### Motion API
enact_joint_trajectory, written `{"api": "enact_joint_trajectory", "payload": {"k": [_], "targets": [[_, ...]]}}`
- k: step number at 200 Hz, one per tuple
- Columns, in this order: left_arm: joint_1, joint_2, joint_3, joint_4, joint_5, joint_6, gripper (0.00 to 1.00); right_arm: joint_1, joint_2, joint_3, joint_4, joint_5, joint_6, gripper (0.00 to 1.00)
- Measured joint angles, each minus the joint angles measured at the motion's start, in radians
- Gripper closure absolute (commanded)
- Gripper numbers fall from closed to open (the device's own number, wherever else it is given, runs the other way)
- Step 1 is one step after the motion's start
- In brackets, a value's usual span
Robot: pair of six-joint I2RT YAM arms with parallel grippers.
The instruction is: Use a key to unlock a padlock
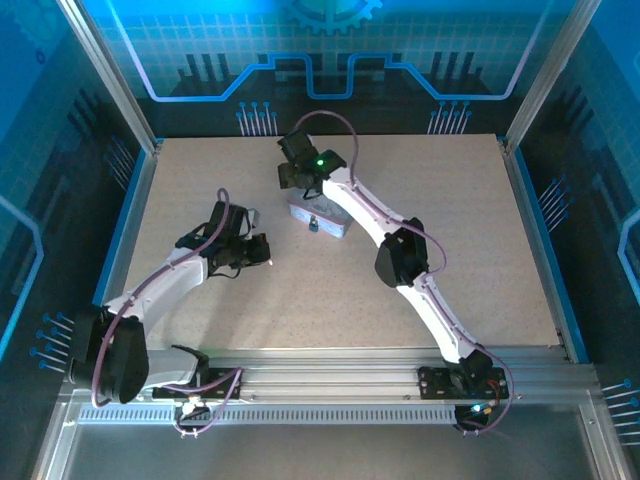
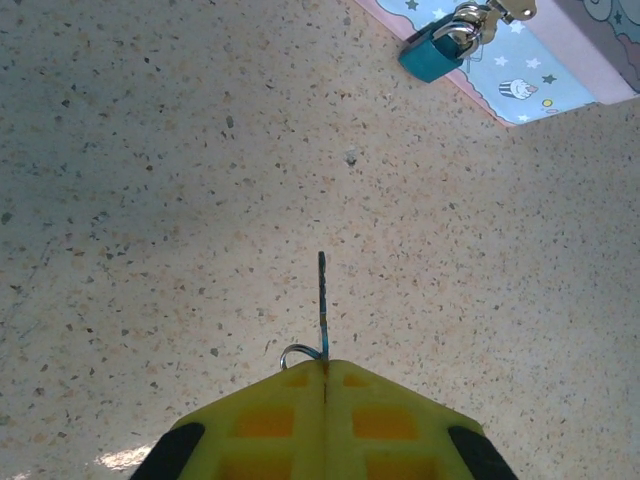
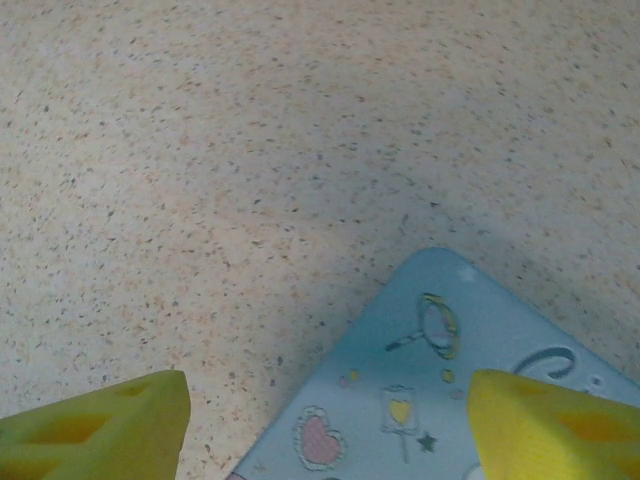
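Currently the risks, largest item first. The table (image 1: 450,260) is flat, and the tin (image 1: 322,216), just off table centre toward 12 o'clock, is unrestrained. The right gripper (image 3: 328,410) hangs over the tin lid w/ jaws wide apart, gripping nothing. Judgement: if the key pushes on the lock before the tin is braced, the tin may slide or rotate and the insertion will miss.

The left gripper (image 2: 325,372), at approx. 8 o'clock of the tin in the top view, has its fingers (image 2: 270,420) pressed together on the key (image 2: 323,295). Only the head end appears clamped, so a side load at the tip could pivot the blade or pull it out.

The padlock (image 2: 435,55) hangs at the tin's side wall, approx. 1 o'clock of the key tip and well apart from it. It looks free to swing away on contact. The keyway is not visible, so alignment can't be confirmed.

Appearance:
- **Padlock:** small, teal-blue body, thin bright shackle, apparently hooked through a brass-coloured fitting (image 2: 500,10) on the tin edge. The body is tilted, lower end toward 7 o'clock.
- **Key:** thin dark blade, seen edge-on, pointing to 12 o'clock in the left wrist view. A small wire ring (image 2: 298,352) sits at its base on the 9 o'clock side.
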Motion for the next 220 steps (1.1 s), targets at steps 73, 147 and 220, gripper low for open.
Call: {"api": "enact_joint_trajectory", "payload": {"k": [73,147,220], "targets": [[0.0,-0.026,-0.028,-0.003,0.016,-0.002,1.0,0.068,0.058,0.012,-0.048,0.1,-0.109,0.32],[0.0,-0.109,-0.054,-0.008,0.016,-0.003,1.0,0.122,-0.101,-0.324,-0.028,0.272,-0.179,0.43],[0.0,-0.165,-0.103,-0.006,0.031,-0.022,1.0,0.14,-0.444,-0.816,0.061,0.232,-0.151,0.29]]}}
